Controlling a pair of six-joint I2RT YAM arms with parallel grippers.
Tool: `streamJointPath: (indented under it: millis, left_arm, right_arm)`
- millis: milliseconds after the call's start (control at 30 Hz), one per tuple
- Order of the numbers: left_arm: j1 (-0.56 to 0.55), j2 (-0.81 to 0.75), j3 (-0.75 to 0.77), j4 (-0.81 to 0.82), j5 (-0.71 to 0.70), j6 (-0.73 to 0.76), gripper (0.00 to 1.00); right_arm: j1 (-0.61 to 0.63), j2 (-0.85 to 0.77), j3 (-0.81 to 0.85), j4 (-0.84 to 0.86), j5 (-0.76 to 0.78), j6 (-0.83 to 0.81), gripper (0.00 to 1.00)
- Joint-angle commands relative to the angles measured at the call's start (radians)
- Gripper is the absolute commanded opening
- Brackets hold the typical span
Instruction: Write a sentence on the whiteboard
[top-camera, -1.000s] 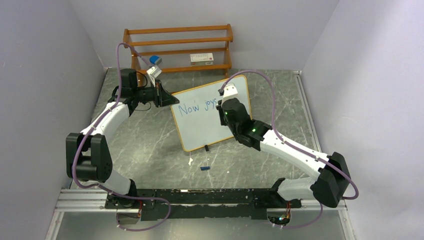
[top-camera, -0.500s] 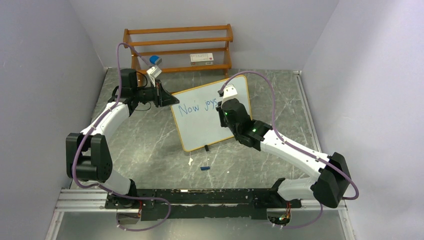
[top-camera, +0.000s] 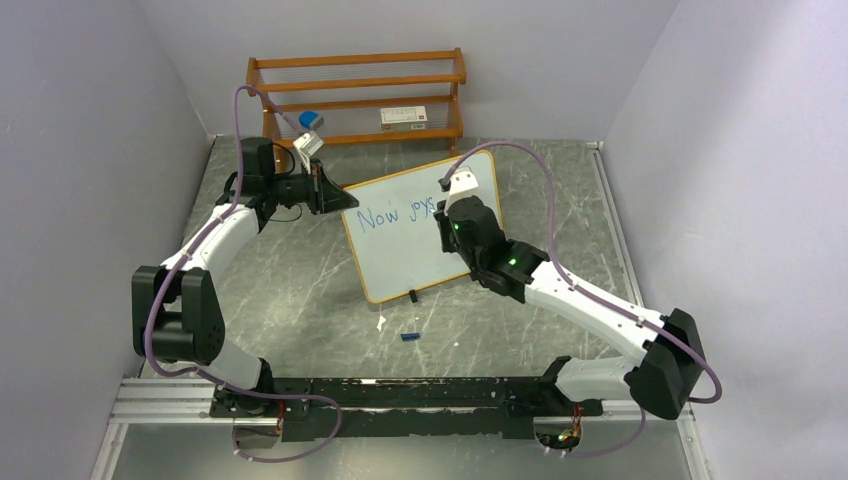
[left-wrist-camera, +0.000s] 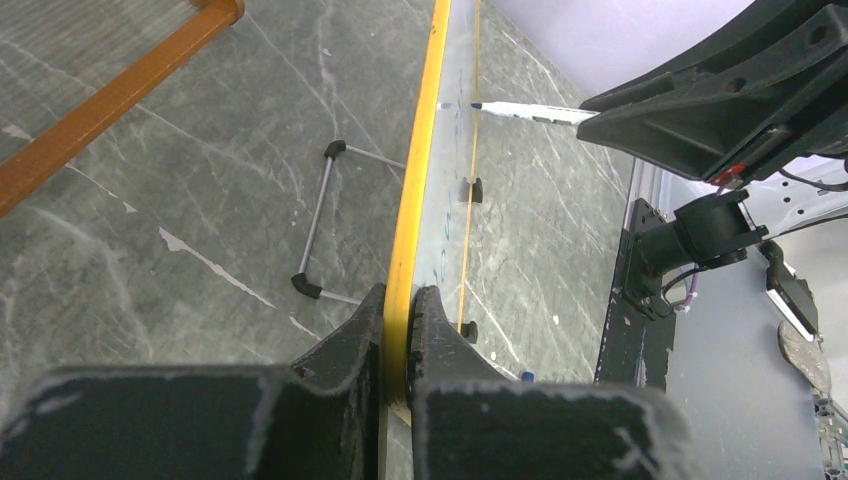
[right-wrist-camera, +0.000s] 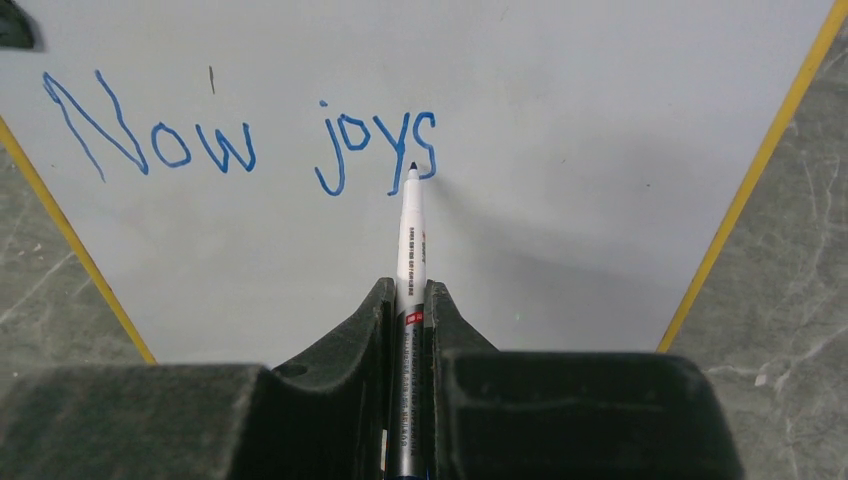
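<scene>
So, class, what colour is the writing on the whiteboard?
The writing is blue; right wrist view.

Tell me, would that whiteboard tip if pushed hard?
Probably, if unheld: only a thin wire stand backs the whiteboard. It looks thin and light, so the pen might slide it. The left gripper pinching its edge should steady it.

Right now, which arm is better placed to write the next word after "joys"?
Right. The right gripper is shut on the marker, its tip at the end of "joys" in the sentence on the whiteboard. The left gripper is clamped on the board's edge, steadying it.
</scene>
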Motion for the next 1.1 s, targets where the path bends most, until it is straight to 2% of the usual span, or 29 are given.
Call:
streamJointPath:
  millis: [0, 300, 1067]
  left_arm:
    - [-0.041, 0.059, -0.045, -0.107, -0.160, 0.155, 0.05]
    - [-0.041, 0.057, -0.046, -0.107, -0.159, 0.155, 0.05]
    - [-0.041, 0.059, -0.044, -0.112, -0.162, 0.158, 0.05]
  right_arm:
    - [-0.005, -0.054, -0.017, 0.021, 0.031, -0.010, 0.00]
    - [-0.017, -0.061, -0.024, 0.021, 0.067, -0.029, 0.00]
    - [-0.059, -0.031, -0.033, 0.055, 0.022, -0.044, 0.00]
